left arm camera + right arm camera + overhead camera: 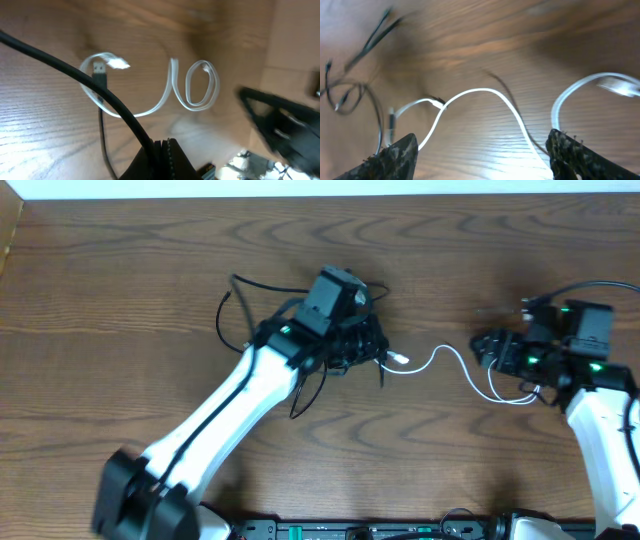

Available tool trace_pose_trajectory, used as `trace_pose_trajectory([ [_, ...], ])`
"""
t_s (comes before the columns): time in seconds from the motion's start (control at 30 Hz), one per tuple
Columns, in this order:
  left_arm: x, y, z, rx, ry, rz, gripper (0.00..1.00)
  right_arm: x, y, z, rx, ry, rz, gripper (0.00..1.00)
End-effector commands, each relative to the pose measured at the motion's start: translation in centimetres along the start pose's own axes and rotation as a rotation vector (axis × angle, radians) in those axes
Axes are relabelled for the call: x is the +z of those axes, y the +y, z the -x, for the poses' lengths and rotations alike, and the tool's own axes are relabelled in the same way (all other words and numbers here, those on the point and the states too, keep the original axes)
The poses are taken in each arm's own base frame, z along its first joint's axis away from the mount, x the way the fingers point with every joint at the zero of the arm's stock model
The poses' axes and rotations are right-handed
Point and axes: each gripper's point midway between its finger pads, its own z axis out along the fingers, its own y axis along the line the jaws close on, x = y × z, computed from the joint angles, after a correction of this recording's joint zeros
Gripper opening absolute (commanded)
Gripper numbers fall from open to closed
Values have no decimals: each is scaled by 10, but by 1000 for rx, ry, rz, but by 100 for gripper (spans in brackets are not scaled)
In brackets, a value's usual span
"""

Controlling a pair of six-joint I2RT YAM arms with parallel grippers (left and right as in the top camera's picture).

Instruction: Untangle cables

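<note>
The left claw (161, 150) was pinched shut on a black cable (60, 64) near the middle of the table (120, 280). The right claw (482, 140) gaped wide, gripping nothing. The white cable (480, 91) snaked across the wood between the two.

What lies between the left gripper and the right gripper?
In the overhead view, the thin white cable curves over bare brown wooden table there. The left gripper clamps a thin black cable.
</note>
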Motion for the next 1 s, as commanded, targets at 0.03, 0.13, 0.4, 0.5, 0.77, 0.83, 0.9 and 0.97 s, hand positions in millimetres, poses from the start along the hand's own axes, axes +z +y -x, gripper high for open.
trace_pose_trajectory([
  [0.03,-20,7,-5,104,-23,62,8,19,20,-13,-64,62,6,75],
  [0.13,-22,19,-17,76,22,109,8,34,33,-23,-102,106,13,75],
  [0.4,-24,33,-30,100,82,164,8,74,69,-57,-187,221,64,77],
  [0.5,-25,39,-32,99,84,192,8,81,74,-69,-230,258,71,78],
  [0.77,-32,66,-32,99,68,327,8,83,76,-82,-63,301,23,75],
  [0.83,-32,65,-32,103,69,326,8,83,77,-84,-10,309,13,75],
  [0.9,-32,65,-32,103,69,326,8,83,78,-87,44,315,-1,70],
  [0.97,-32,65,-32,103,69,326,8,83,76,-91,104,322,-35,66],
])
